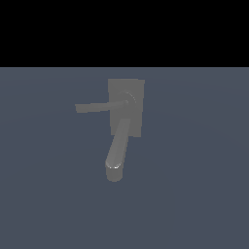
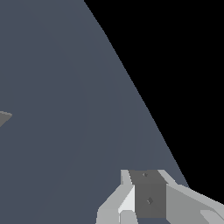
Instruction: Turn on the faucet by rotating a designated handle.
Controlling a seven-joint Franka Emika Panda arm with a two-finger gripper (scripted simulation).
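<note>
The dull grey faucet stands in the middle of the exterior view, with a flat rectangular back plate and a round hub. Its thick rounded spout runs down toward the camera. The handle, a thin flat bar, sticks out from the hub toward the exterior view's left, roughly level. My gripper is not in the exterior view. The wrist view shows only part of my gripper, light grey with a dark pad, with nothing seen in it. A small grey corner pokes in at that picture's edge.
The faucet sits on a plain blue-grey floor that ends against black background. No other objects show in either view.
</note>
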